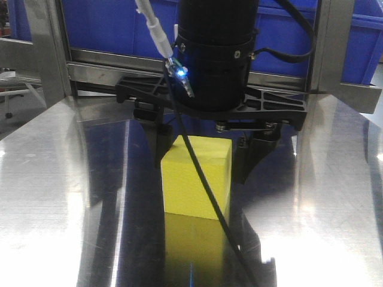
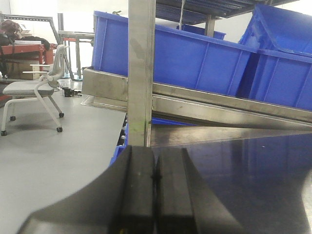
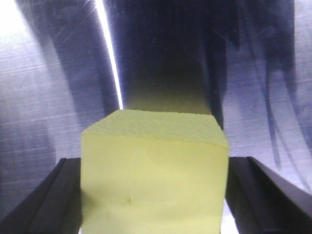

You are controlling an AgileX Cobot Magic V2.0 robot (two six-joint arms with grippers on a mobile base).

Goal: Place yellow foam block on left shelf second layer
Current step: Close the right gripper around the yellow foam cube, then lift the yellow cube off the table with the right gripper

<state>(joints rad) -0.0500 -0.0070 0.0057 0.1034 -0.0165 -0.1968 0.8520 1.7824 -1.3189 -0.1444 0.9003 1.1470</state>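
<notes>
The yellow foam block (image 1: 197,179) stands on a shiny steel surface (image 1: 54,197), with its reflection right below it. My right gripper (image 1: 201,172) comes down over it from above, one black finger (image 1: 160,146) at each side, not yet shut on the block. In the right wrist view the block (image 3: 153,175) fills the space between the fingers (image 3: 44,200). My left gripper (image 2: 155,175) is shut and empty, low over the steel surface, facing the left shelf (image 2: 141,73), whose steel rails also show in the front view (image 1: 108,60).
Blue bins (image 2: 204,63) line the shelf tier behind the steel surface and also show in the front view (image 1: 102,24). A black cable (image 1: 206,185) hangs across the front of the block. An office chair (image 2: 34,87) stands on the grey floor at the left.
</notes>
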